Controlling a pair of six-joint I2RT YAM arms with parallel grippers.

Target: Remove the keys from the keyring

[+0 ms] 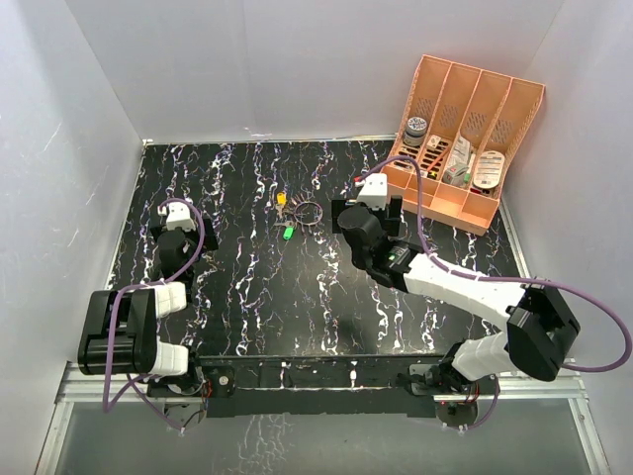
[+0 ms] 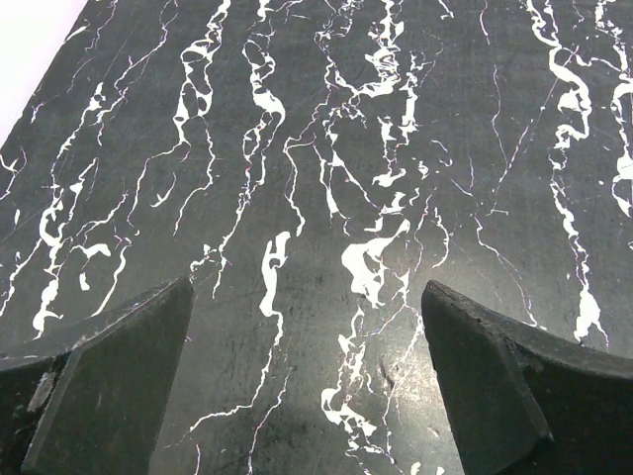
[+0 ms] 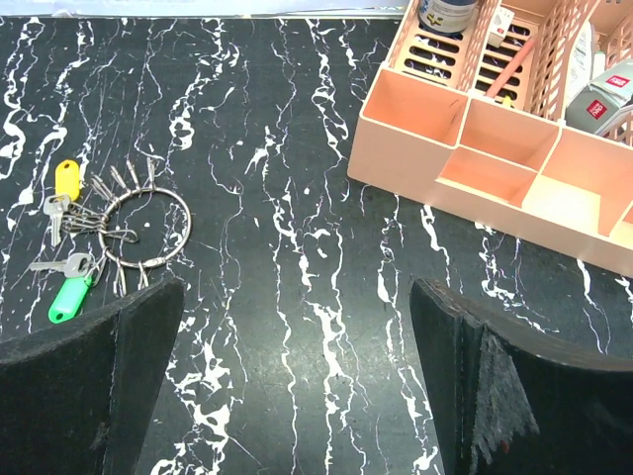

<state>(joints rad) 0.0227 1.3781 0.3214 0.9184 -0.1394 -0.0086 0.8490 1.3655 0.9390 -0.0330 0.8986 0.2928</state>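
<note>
My two bases sat on the metal rail [image 1: 316,388] at the near edge, and the black marbled tabletop [image 1: 247,287] ran away from them to the white walls [image 1: 59,158] on the left, the right and at the back. My left claw [image 2: 307,297] hung low over the left side, not far from the left wall. Its jaws were spread fully wide and gripped nothing. Its own camera showed only veined stone between and beyond the fingertips, with a pale strip of edge at the far left corner.

My right claw [image 3: 295,292] reached further out, right of centre. It was just as wide apart and also held nothing. Open tabletop lay straight ahead of it.

Ahead and to its left lay the keyring [image 3: 189,226], flat on the stone and apart from both fingers. The green key [image 3: 69,299] was at its nearer left and the yellow key [image 3: 66,178] at its farther left. Both were joined to the loop through small links, as far as I could tell. Only my right wrist camera showed those links and the silver blades. From overhead they were coloured specks beside a thin circle.

Ahead and to the right stood a peach divided tray [image 3: 396,163], near the right finger. The overhead view showed it filling the far right corner against the wall. My wrist view cut off its far end.
</note>
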